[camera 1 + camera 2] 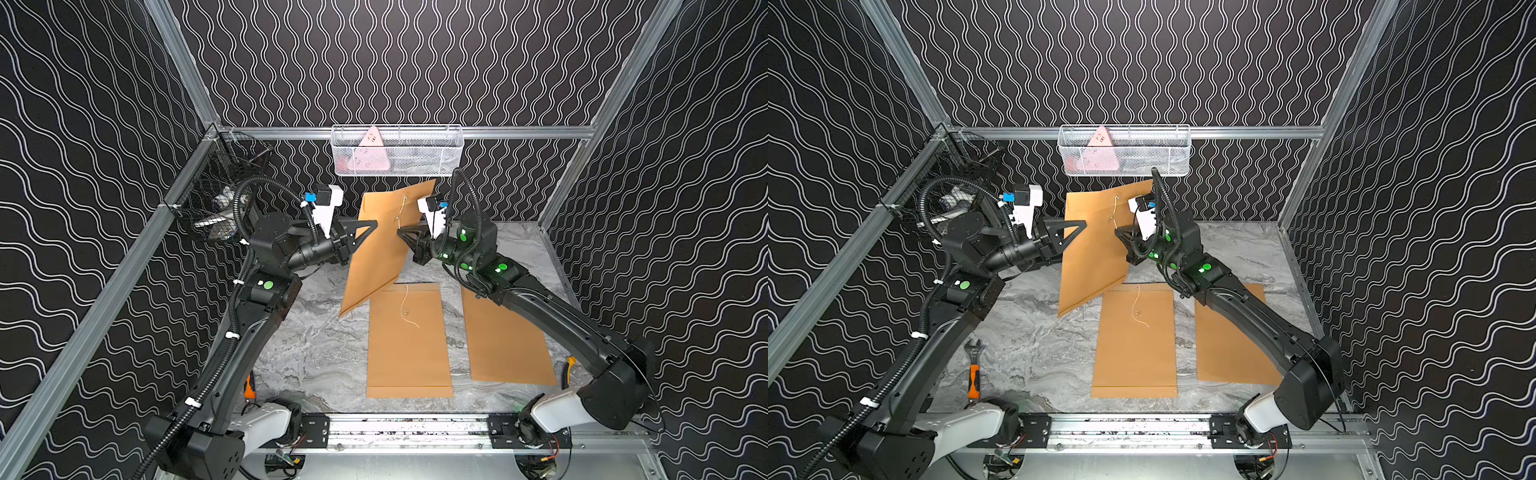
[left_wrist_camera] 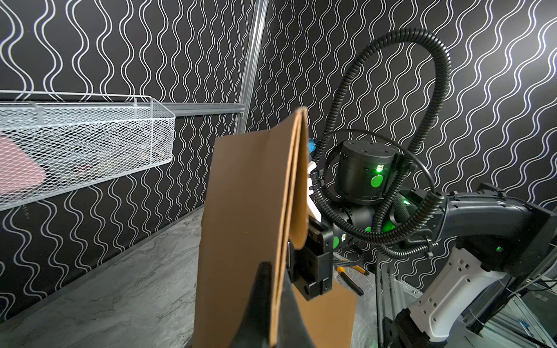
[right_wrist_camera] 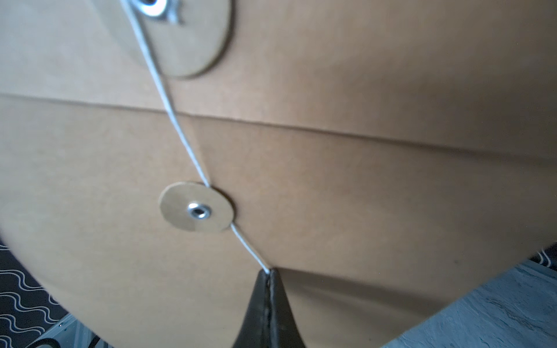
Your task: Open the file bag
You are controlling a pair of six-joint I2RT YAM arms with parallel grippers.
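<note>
Landmark: white mesh basket point(image 1: 397, 151), hung on the rear rail.
File bag: the brown file bag point(image 1: 380, 257) is held up nearly on edge, tilted, just below and in front of the basket. Whether its low corner meets the surface point(image 1: 307, 353) cannot be told.
Left tool: the left tool point(image 1: 374, 225), below the basket, is clamped tight on the file bag's side edge.
Right tool: the right tool point(image 3: 269, 272), also below the basket, is pinched closed on the white string point(image 3: 184, 141).
String: taut from the upper disc point(image 3: 180, 39) on the flap, behind the lower disc point(image 3: 196, 208), to the right tool's tips.
Other bags: the 2nd bag point(image 1: 409, 345) and 3rd bag point(image 1: 505, 345) lie flat on the surface, farther in front of the basket.
</note>
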